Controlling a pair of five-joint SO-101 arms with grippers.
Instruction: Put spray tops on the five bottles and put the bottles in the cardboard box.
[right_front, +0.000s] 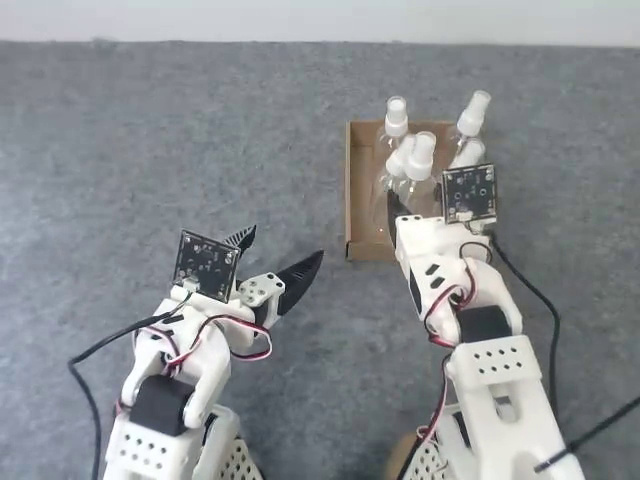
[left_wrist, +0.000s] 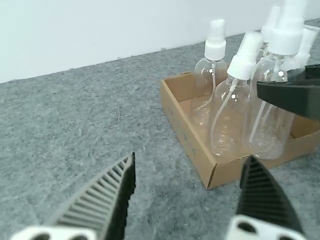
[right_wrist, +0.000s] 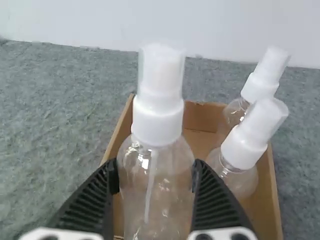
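Your left gripper (right_front: 284, 244) hangs wide open and empty over the grey mat (right_front: 150, 150), clear of the work, while your right gripper (right_wrist: 155, 170) clamps a capped spray bottle (right_wrist: 156, 142) upright in the cardboard box (right_wrist: 196, 116), likely seating it beside other bottles (right_wrist: 264, 75) behind.

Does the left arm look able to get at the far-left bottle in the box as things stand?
Probably yes: the left gripper is open, bare felt lies between it and the far-left bottle, and the right gripper grips a nearer bottle.
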